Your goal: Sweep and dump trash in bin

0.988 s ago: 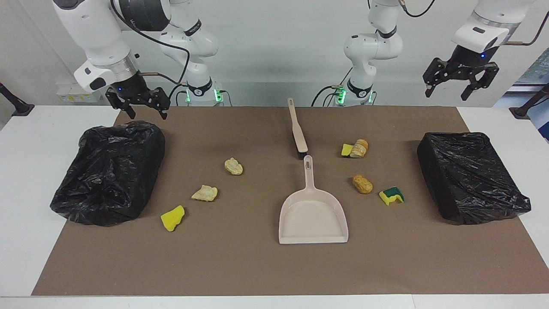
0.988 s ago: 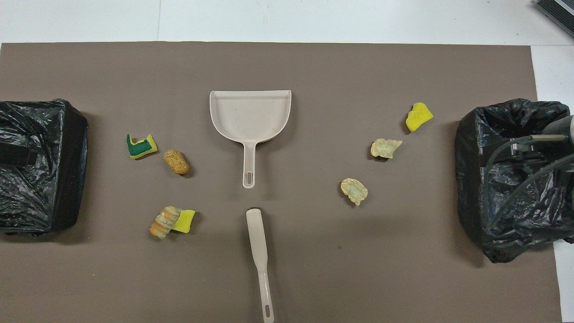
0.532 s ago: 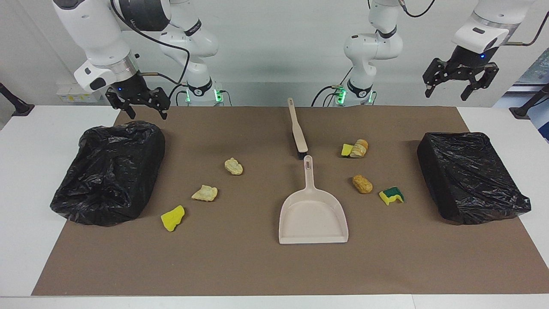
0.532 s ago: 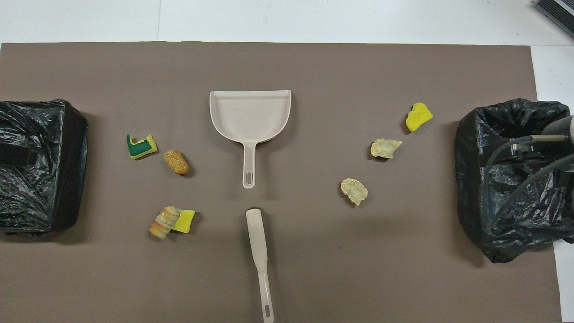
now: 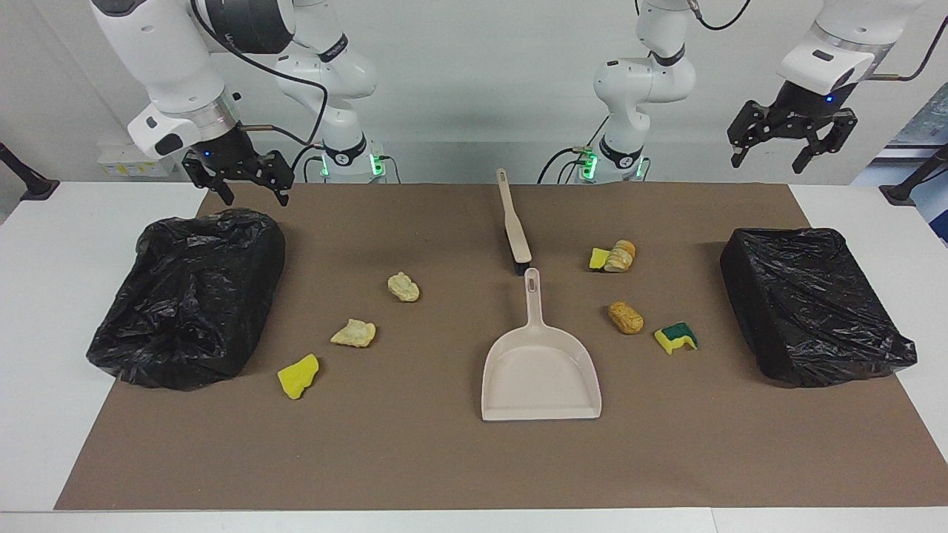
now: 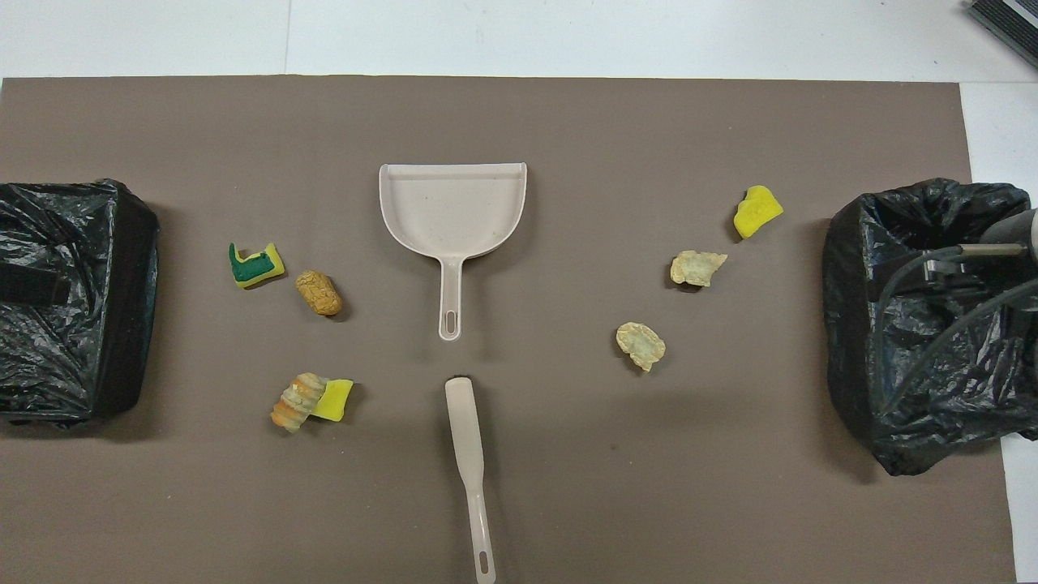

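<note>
Brown matting covers the worktop where trash lies scattered either side of the dustpan, and both raised, open end effectors, left and right, risk scattering light scraps when sweeping.

Lighting bright, even, diffuse from overhead; shadows soft and short, lying close beside the dustpan and the scraps; faint sheen on the black bin liner; brown mat matte, no glare; both views sharp, no motion blur; slight softening toward corners.
</note>
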### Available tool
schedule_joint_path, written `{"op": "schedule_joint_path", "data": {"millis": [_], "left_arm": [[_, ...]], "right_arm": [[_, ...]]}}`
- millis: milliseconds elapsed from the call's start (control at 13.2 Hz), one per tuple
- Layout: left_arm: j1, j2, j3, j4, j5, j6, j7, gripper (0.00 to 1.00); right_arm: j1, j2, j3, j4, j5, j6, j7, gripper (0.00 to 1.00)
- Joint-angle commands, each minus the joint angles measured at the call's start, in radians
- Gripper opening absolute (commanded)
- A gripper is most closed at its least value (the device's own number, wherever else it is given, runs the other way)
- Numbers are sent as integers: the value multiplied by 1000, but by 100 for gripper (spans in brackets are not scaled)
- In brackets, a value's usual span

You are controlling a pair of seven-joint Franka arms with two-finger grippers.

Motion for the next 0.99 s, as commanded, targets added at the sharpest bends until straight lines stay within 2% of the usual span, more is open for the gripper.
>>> {"op": "schedule_joint_path", "data": {"millis": [0, 912], "left_arm": [[-21, -26, 9, -41, -6, 12, -6, 100], [-39, -42, -8, -78, -6, 18, -10, 100]], "right_arm": [[-12, -17, 1, -11, 25, -5, -19, 100], [-12, -17, 1, -11, 25, -5, -19, 100]]}}
